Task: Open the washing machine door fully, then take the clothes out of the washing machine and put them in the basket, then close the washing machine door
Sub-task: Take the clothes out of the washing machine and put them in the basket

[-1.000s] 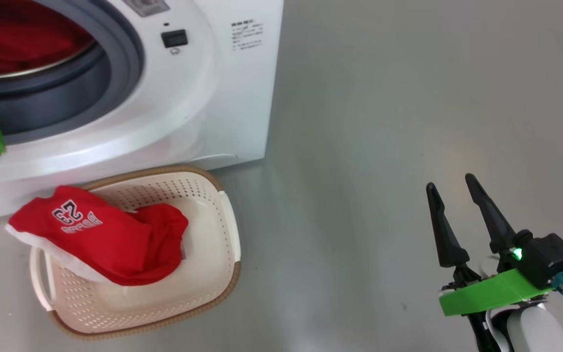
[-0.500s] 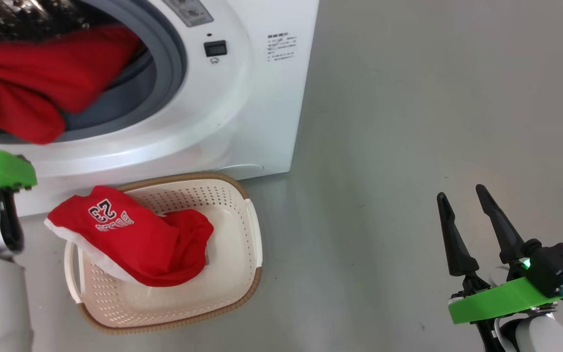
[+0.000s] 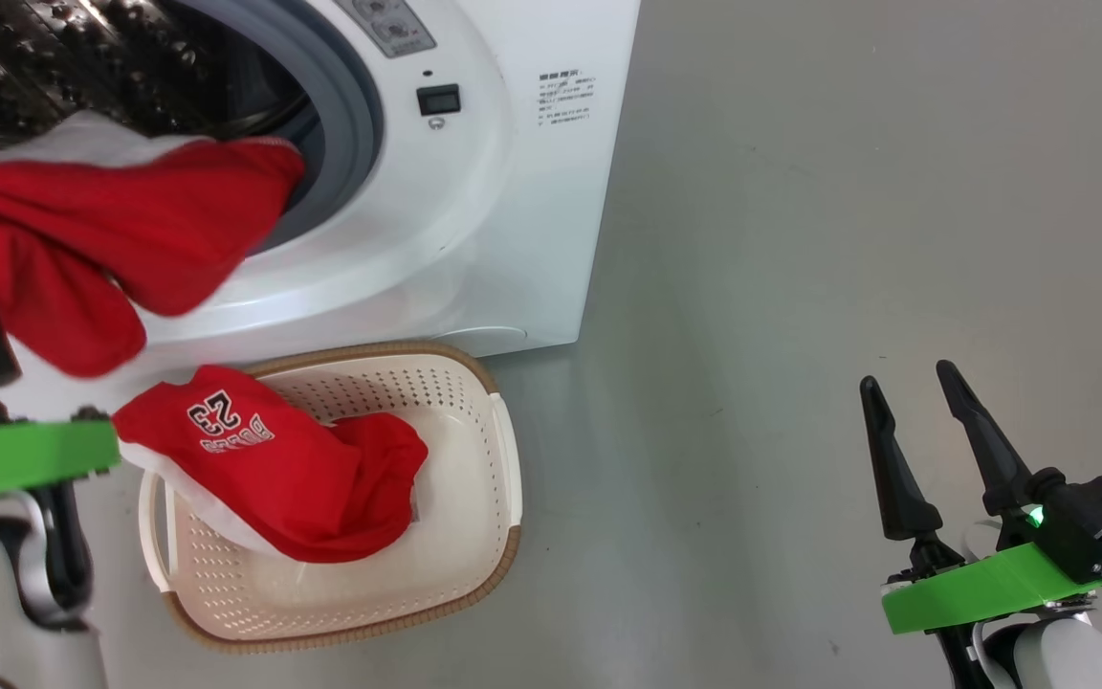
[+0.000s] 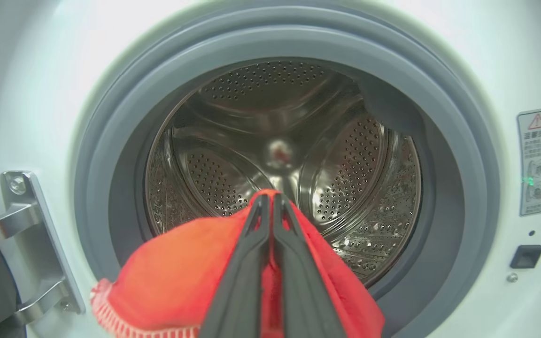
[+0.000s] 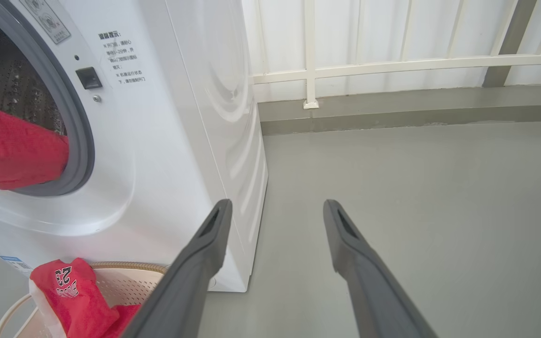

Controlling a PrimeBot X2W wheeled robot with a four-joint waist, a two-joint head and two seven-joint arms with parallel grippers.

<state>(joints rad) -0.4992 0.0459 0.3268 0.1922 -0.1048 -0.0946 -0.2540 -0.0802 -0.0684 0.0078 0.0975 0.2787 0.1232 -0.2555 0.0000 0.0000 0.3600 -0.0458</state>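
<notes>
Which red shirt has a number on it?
The shirt draped in the basket, showing a white 23. The other red garment, pinched by the left gripper at the washing machine mouth, shows none.

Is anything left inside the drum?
The drum shows bare perforated steel at its back and sides. A red garment, pinched in the left claw, hangs across the lower opening and covers the drum's floor near the front, so anything lying there cannot be seen.

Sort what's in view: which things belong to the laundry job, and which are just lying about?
Job: washing machine; red garment in the shut left pincer; jersey lying across the basket.
Just about: white railing; grey floor; right pincer, open, holding nothing.
</notes>
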